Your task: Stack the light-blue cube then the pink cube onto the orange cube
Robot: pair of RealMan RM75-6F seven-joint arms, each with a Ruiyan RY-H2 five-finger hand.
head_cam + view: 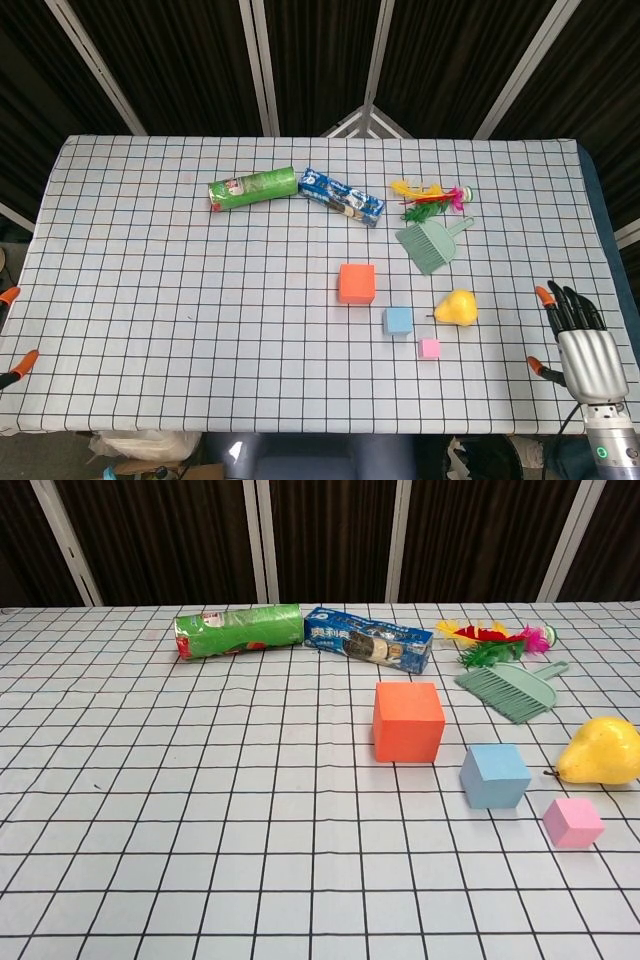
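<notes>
The orange cube (356, 283) (408, 721) stands on the checked cloth right of centre. Just to its near right is the light-blue cube (398, 320) (495, 776), and the small pink cube (429, 348) (573, 822) lies nearer still and further right. All three sit apart, each flat on the table. My right hand (581, 343) hovers at the near right corner with fingers stretched out and nothing in it, well right of the cubes. Of my left hand (14, 330) only two orange tips show at the left edge, spread apart. Neither hand appears in the chest view.
A yellow pear (456, 307) (603, 751) lies just right of the light-blue cube. Behind the cubes are a green brush (432, 244), a feather toy (432, 192), a blue snack packet (341, 196) and a green tube (253, 188).
</notes>
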